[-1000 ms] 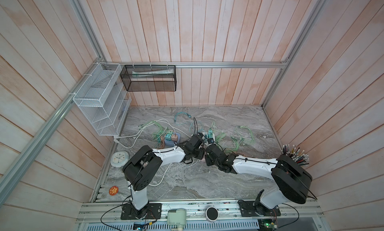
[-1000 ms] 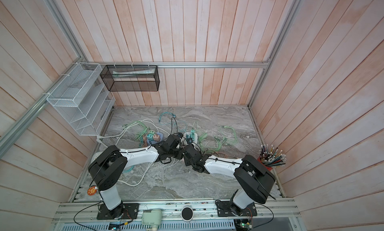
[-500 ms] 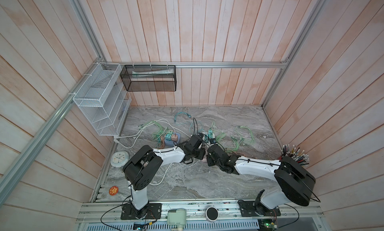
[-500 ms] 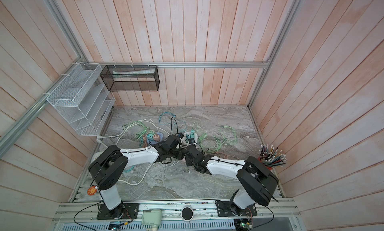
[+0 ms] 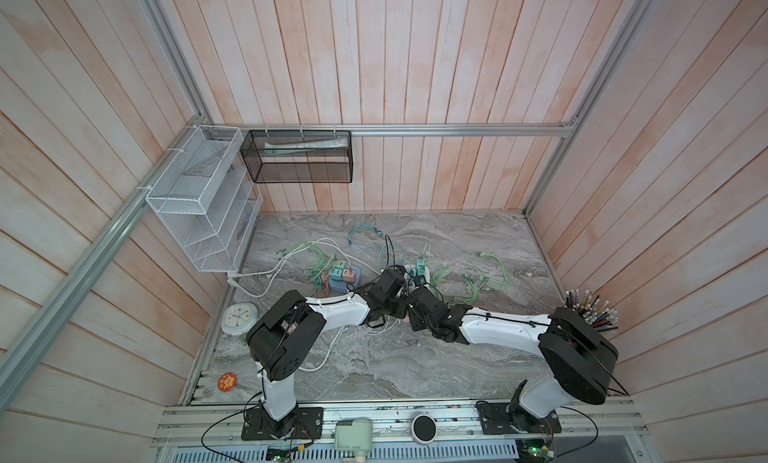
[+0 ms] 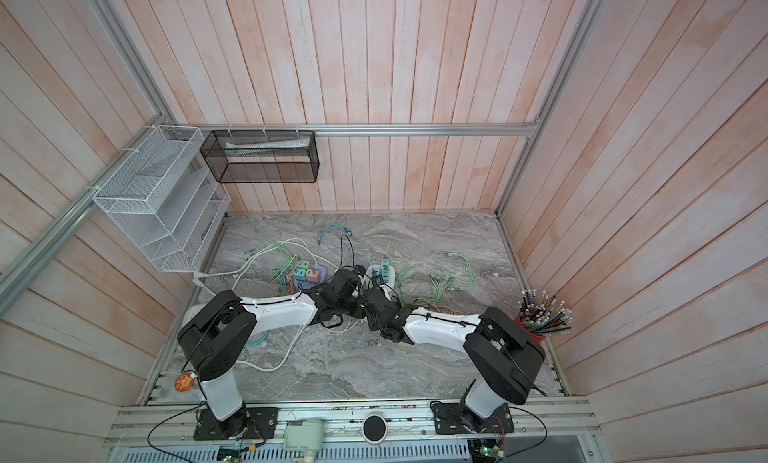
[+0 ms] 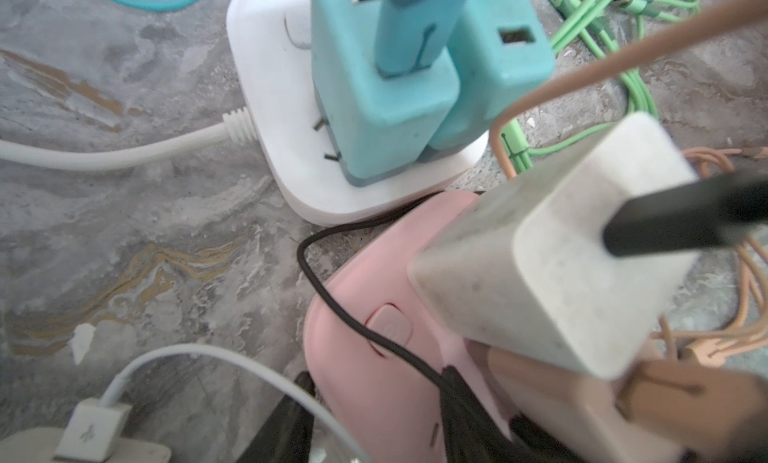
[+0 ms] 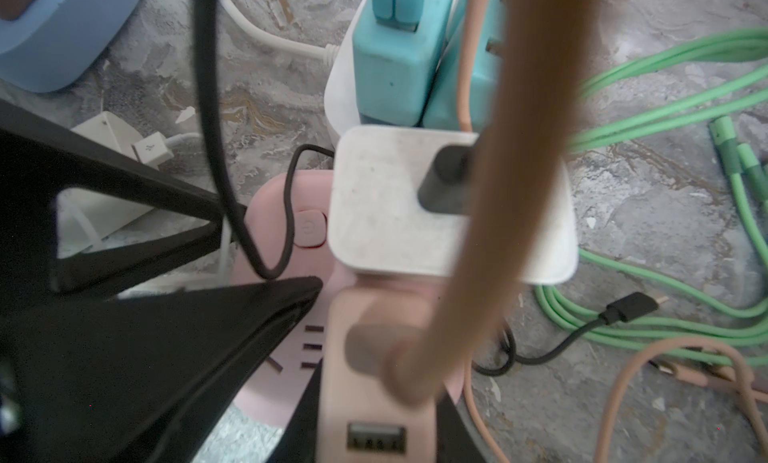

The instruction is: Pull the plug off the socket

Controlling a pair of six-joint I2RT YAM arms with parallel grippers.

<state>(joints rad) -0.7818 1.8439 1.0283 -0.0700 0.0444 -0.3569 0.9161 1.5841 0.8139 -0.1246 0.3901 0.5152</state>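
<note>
Both top views: cam head sits high over the front edge, looking down & toward the back wall [image 5: 395, 66]. They are far off, w/ the whole marble table [image 5: 374, 369] in frame, near-identical apart from a slight sideways offset. Left wrist cam: v. close, looks steeply down over the pink power strip [image 7: 374, 377] toward the teal chargers [image 7: 386, 99]. Right wrist cam: also v. close, nearly straight down on the pink plug [image 8: 345, 398]. Both wrist views share the strip, white charger cube [image 7: 519, 294] & teal chargers.
</note>
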